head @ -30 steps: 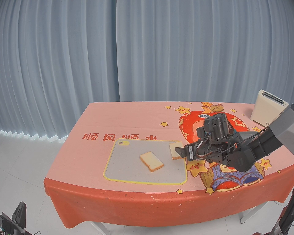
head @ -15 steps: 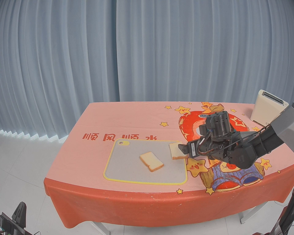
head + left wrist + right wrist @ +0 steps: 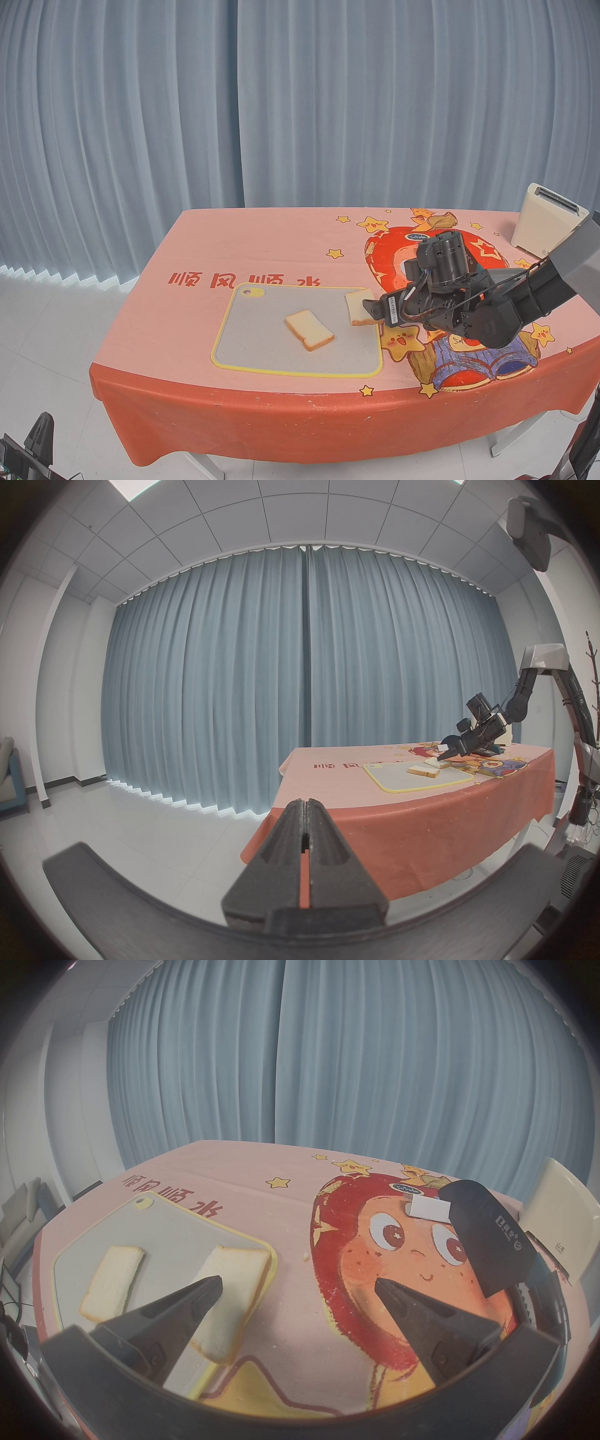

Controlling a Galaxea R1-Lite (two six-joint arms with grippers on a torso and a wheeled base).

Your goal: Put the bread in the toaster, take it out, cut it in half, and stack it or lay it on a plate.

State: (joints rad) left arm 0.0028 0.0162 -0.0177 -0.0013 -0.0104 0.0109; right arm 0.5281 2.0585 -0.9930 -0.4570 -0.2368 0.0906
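Note:
Two bread halves lie on the grey, yellow-rimmed cutting board [image 3: 262,340]. One bread half [image 3: 309,329] [image 3: 112,1282] is near the board's middle. The other bread half [image 3: 359,307] [image 3: 230,1297] hangs over the board's right edge. My right gripper [image 3: 370,309] [image 3: 297,1288] is open and low at that right half, one finger over it and the other over the tablecloth. A black knife [image 3: 490,1235] lies beyond the gripper. The white toaster [image 3: 548,220] [image 3: 562,1216] stands at the table's far right. My left gripper [image 3: 304,855] is shut on nothing, far off the table.
The table wears an orange cloth [image 3: 250,244] printed with stars and a red-haired cartoon figure [image 3: 375,1235]. Grey curtains hang behind it. Bare cloth lies left of and behind the board; its front edge runs close to the board.
My right gripper rose and drew back slightly to the right, then sank back to the right bread half. Both halves lie about where they were.

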